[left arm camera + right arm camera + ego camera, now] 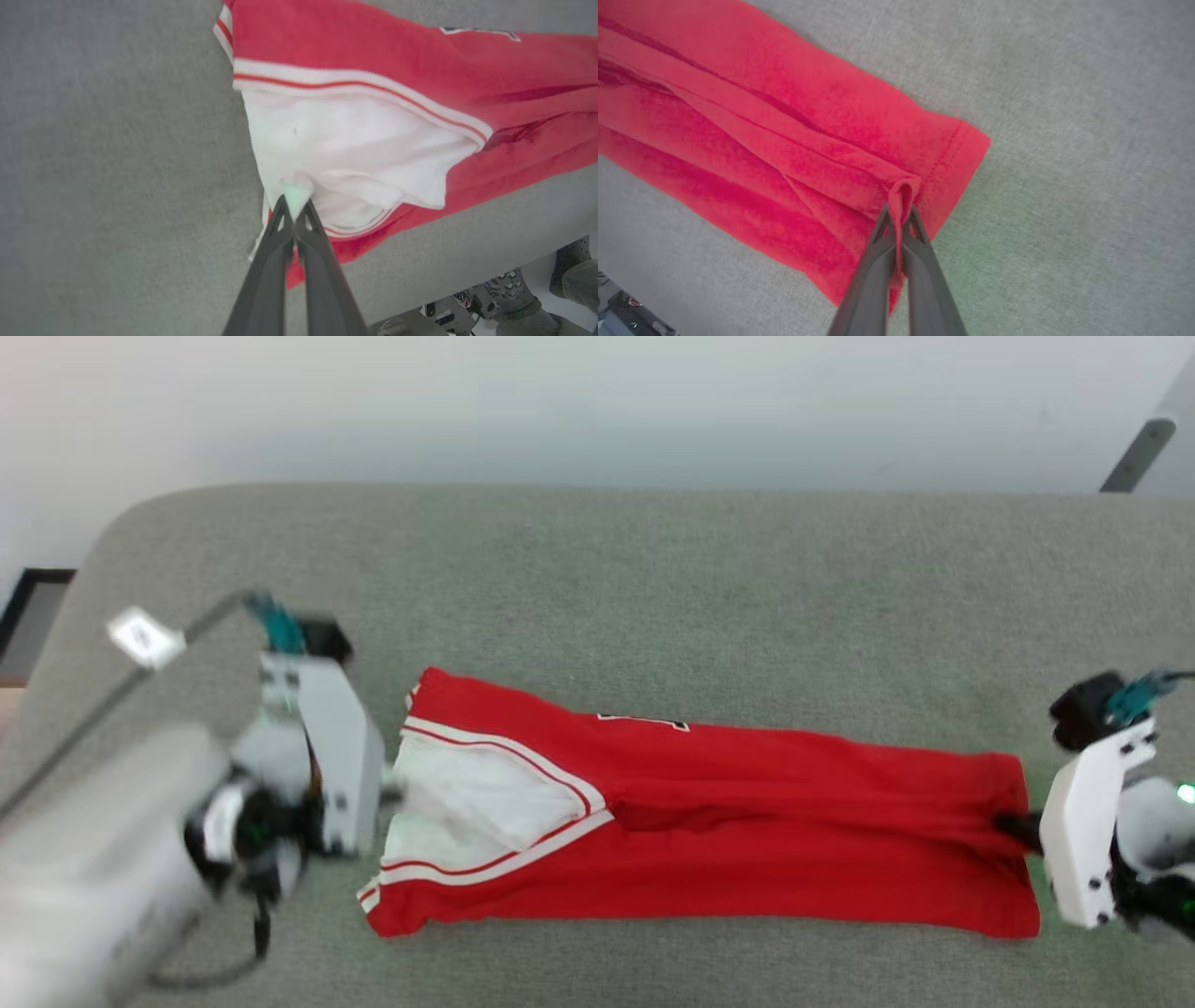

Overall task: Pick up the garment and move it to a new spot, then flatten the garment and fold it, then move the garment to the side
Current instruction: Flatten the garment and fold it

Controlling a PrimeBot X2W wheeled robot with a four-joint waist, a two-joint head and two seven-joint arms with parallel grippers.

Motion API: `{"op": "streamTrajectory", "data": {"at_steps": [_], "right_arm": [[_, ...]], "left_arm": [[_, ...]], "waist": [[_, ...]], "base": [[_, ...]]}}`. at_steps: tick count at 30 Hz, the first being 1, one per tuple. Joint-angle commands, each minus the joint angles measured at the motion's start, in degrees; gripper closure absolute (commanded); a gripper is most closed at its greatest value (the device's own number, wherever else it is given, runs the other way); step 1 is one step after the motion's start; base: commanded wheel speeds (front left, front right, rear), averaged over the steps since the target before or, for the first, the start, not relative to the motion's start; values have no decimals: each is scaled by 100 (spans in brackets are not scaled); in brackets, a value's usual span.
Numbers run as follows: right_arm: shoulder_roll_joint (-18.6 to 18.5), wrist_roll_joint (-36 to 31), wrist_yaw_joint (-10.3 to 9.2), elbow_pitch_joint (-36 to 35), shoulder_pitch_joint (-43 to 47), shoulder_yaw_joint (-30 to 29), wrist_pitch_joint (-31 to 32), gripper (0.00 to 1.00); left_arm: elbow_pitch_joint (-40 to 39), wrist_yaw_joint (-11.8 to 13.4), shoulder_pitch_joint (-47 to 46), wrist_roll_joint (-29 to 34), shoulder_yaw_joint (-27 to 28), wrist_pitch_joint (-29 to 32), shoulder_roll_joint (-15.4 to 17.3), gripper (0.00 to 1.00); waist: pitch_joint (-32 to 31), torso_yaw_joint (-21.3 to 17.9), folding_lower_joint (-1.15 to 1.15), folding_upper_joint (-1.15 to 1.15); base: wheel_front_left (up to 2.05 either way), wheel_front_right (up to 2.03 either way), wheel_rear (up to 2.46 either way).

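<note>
The red jersey (747,821) lies before me on the grey upholstered surface (597,579), folded lengthwise into a long strip. Its white, stripe-trimmed sleeve is toward my left and its hem toward my right.

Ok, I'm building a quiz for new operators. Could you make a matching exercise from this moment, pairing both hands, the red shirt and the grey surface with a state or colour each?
Column one:
1. left hand
2. right hand
3. garment
4. surface

Column two:
A. grey, lying under everything
B. shut on a pinch of red hem
C. stretched out long between the two hands
D. shut on a pinch of white cloth

Pairs: 1-D, 2-B, 3-C, 4-A
</note>
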Motion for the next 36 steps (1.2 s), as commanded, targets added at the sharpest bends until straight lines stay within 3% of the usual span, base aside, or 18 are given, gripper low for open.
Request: {"op": "streamTrajectory", "data": {"at_steps": [1,5,9,10,11,12,13,14,15,16,26,31,36], "right_arm": [[57,-24,-6,-33,132,-41,63,100],[213,-113,-6,19,221,-80,155,100],[392,-182,-6,138,167,-55,273,100],[429,-211,-6,181,148,-75,295,93],[465,-240,-6,221,138,-86,310,75],[510,-246,-6,268,142,-122,332,64],[567,-266,-6,312,146,-172,343,52],[610,-284,-6,342,160,-194,364,25],[646,-298,-6,362,191,-219,402,5],[680,-289,-6,360,228,-247,418,0],[861,-351,-6,342,641,-849,211,0],[938,-371,-6,272,957,-1218,245,0],[990,-538,-6,231,1279,-1600,363,0]], "left_arm": [[-252,178,283,-110,-26,-12,95,100],[-553,373,647,-274,-24,-105,104,100],[-441,347,735,-352,4,-162,36,100],[-392,328,713,-308,6,-194,33,90],[-343,311,698,-277,9,-237,19,76],[-322,279,701,-265,20,-291,-2,63],[-305,235,709,-243,27,-342,-8,37],[-282,201,735,-228,43,-405,-8,6],[-269,165,778,-233,59,-465,-4,0],[-259,133,829,-247,64,-520,0,0],[-504,-24,1505,-272,391,-1739,179,0],[-765,-143,1872,59,533,-2778,329,0],[-949,-27,2423,233,777,-4014,393,0]], "waist": [[-91,61,0,0],[-108,14,0,0],[-180,-20,0,0],[-206,-27,0,0],[-239,-30,0,0],[-283,-31,0,0],[-331,-34,0,0],[-386,-36,0,0],[-447,-37,0,0],[-511,-36,0,0],[-1058,52,0,0],[-1201,120,0,0],[-1293,184,0,0]], "base": [[0,0,0],[0,0,0],[0,0,0],[0,0,0],[0,0,0],[0,0,0],[0,0,0],[0,0,0],[0,0,0],[0,0,0],[0,0,0],[0,0,0],[0,0,0]]}}
